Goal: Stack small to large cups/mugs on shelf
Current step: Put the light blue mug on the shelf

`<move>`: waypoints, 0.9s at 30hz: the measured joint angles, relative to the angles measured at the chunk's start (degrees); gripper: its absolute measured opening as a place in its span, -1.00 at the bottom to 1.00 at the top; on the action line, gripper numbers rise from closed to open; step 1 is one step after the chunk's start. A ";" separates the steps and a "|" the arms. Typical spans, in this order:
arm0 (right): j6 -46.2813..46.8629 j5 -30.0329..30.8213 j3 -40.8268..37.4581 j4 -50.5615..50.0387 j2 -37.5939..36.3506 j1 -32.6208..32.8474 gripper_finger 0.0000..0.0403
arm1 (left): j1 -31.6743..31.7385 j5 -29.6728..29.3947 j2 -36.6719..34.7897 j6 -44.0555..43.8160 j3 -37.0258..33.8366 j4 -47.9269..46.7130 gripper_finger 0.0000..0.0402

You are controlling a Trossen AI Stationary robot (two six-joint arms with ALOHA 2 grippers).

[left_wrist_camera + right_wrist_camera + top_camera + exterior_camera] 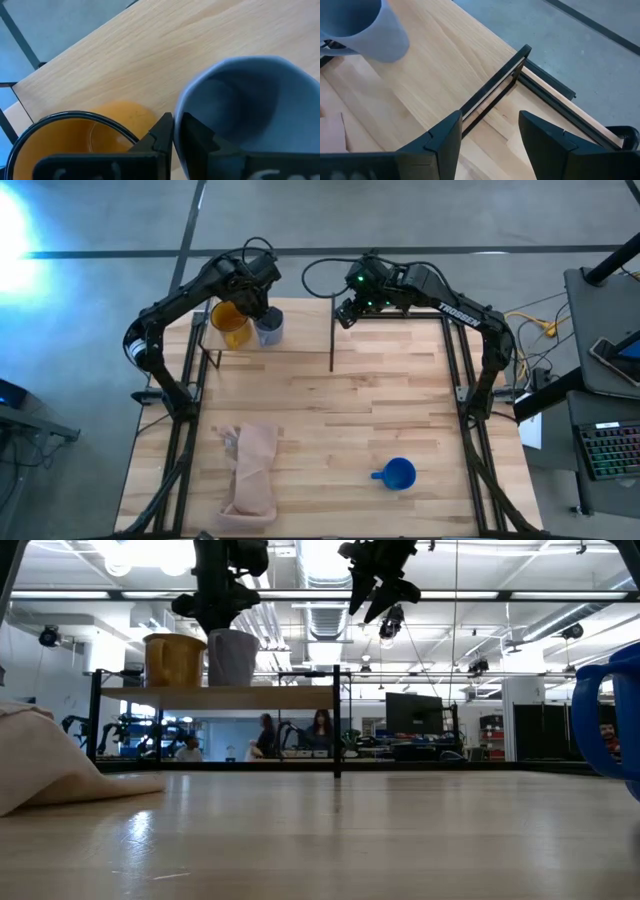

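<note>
The plank-striped wooden tabletop (340,420) carried the shelf (300,330), a light-wood board on thin black posts along its far edge. On the shelf's left end stood the yellow-orange mug (232,325) and, just beside it, the pale grey-blue mug (268,330). Well apart from the shelf, on the tabletop's near part, lay the tan cloth (252,470) and the bright blue mug (397,474).

Bright blue mug (612,710) cut off by the low view's right edge, handle side alone showing. Yellow-orange mug (75,145) and pale grey-blue mug (250,110) cropped at the left wrist view's lower edge, partly masked by dark fingers (160,137). People beyond the shelf (250,697) too small to make out.
</note>
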 joint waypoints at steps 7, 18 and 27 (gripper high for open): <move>-0.40 0.00 -0.15 -0.03 0.00 0.00 -0.06 | -0.02 0.11 0.08 -1.14 -0.11 2.45 -0.80; -0.84 -0.02 -2.58 0.28 0.02 0.00 -0.06 | -0.02 0.20 -0.36 -1.25 0.05 1.27 -0.48; 0.47 -8.06 -4.59 7.06 0.07 0.46 -0.18 | -0.02 0.22 -4.18 -1.27 0.26 1.40 -0.46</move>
